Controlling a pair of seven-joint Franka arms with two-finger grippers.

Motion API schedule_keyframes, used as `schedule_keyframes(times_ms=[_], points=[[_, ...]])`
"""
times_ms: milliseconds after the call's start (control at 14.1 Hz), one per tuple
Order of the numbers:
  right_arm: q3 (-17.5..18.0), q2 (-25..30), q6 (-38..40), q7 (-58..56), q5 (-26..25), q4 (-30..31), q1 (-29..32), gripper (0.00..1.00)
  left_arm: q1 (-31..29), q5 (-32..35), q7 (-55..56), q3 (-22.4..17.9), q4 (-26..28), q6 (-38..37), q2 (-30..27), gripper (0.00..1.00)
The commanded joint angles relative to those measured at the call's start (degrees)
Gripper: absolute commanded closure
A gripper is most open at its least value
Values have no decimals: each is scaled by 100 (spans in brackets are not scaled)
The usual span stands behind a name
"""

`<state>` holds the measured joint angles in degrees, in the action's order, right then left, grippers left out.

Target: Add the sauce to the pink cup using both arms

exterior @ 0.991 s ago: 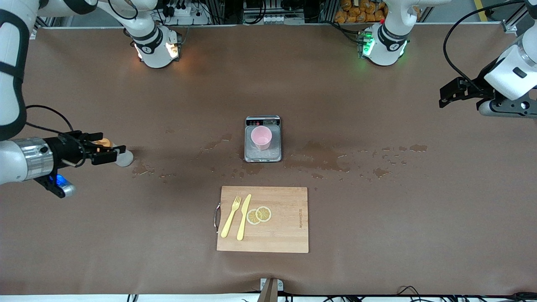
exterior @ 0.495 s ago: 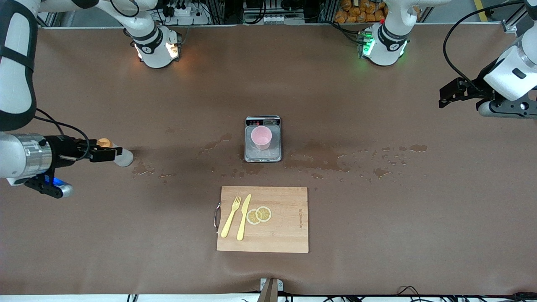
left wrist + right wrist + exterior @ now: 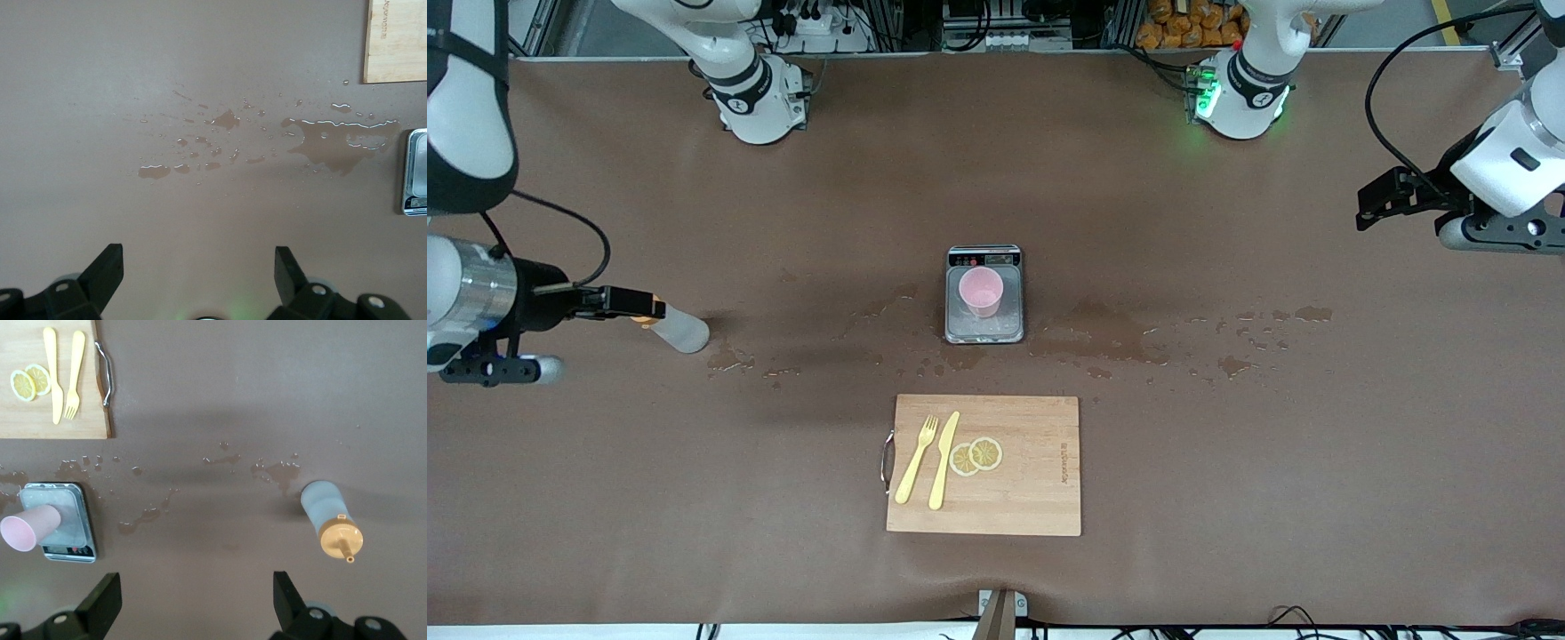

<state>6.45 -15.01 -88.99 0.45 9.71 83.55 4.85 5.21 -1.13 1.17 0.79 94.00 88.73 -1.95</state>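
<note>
A sauce bottle stands capped on the worktop just below the wide-open, empty right tool, well apart from the pink cup on the scale; the left tool, also open and empty, waits aside.

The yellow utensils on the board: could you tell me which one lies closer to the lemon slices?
The knife. It lies right beside the lemon slices, with the fork beside the knife, toward the board's handle.
</note>
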Motion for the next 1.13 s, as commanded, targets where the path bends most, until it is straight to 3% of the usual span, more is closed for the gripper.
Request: schedule_keyframes(times_ms=[0, 425, 778, 1062], points=[[14, 1139, -952, -466, -109, 1723, 51, 0, -38, -54, -12, 9, -40, -66, -7, 0], [41, 1299, -1156, -475, -294, 1805, -63, 0, -81, -54, -12, 9, -40, -66, -7, 0], [41, 930, -735, -642, -592, 638, -142, 0, -82, -54, -12, 9, -40, -66, -7, 0], [32, 860, -699, -660, -750, 434, -124, 0, -82, -54, -12, 9, -40, -66, -7, 0]])
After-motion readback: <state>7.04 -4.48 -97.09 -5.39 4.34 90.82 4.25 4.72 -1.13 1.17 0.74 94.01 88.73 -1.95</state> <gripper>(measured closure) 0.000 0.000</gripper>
